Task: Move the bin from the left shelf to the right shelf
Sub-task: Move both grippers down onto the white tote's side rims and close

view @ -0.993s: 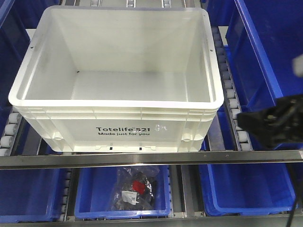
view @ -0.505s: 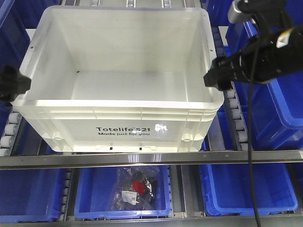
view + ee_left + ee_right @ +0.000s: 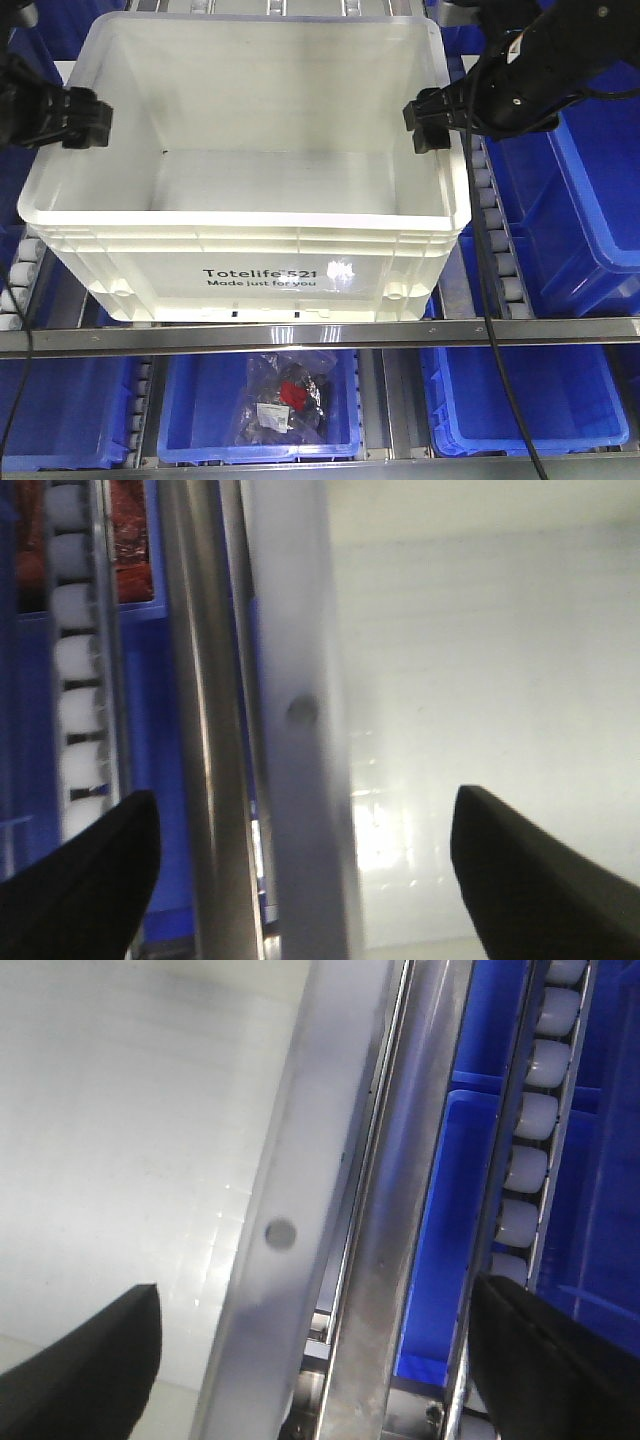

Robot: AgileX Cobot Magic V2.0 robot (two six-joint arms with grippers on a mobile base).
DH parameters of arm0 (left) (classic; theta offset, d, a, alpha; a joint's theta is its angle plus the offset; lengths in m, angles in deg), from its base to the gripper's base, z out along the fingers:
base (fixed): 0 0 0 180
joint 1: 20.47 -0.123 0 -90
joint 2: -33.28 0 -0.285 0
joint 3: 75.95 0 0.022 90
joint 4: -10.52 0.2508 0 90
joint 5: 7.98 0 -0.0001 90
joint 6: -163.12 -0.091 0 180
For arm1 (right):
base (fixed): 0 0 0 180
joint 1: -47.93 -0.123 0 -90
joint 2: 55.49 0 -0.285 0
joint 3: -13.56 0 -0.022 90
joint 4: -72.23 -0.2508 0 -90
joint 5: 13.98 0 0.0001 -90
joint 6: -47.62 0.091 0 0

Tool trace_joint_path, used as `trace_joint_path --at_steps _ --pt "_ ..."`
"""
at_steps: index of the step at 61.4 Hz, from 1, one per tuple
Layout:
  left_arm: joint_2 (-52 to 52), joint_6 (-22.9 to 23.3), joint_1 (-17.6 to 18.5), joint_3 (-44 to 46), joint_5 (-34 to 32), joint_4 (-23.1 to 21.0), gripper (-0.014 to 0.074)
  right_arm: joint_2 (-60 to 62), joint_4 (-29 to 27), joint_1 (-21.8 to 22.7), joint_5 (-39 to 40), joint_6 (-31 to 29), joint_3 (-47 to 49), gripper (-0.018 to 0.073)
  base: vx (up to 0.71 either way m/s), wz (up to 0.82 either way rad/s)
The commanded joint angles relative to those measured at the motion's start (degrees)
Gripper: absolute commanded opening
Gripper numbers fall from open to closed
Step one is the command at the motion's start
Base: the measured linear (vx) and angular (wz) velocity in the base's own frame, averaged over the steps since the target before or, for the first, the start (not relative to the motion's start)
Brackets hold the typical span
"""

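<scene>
- Matte black, blocky left end effector [image 3: 86,122].
- Matching black right end effector [image 3: 428,124] on a bulky black arm [image 3: 565,50].
- Thin black cable [image 3: 479,300] trailing from each arm.
- Wrist views: dark, wedge-shaped fingertips [image 3: 85,880].

- Your left end effector [image 3: 78,118] extends in from the left edge, arm low, its fingers [image 3: 90,880] spread wide apart.
- Your right end effector [image 3: 428,118] extends down from the upper right, its fingers [image 3: 85,1370] equally wide.
</scene>
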Motion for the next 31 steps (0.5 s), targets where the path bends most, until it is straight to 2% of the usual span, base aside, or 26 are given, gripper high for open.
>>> trace_joint_path --at_steps 1,19,22,31 --pt "-0.5 0.6 -0.2 4.1 -1.8 -1.6 0.0571 0.6 0.9 0.1 1.9 1.1 3.0 0.0593 0.00 0.00" --pt "-2.3 0.6 -0.2 4.8 -2.5 -1.6 0.0571 -2.8 0.5 -0.4 -0.7 4.0 7.0 0.0593 0.00 0.00" --pt "-2.3 0.6 -0.2 4.8 -2.8 -1.5 0.0571 -3.2 1.9 -1.2 -2.1 4.6 8.0 0.0593 0.00 0.00" --pt "-2.3 0.5 -0.2 4.8 -3.0 -1.4 0.0571 -4.6 12.5 -5.4 -5.7 10.7 10.6 0.0593 0.00 0.00"
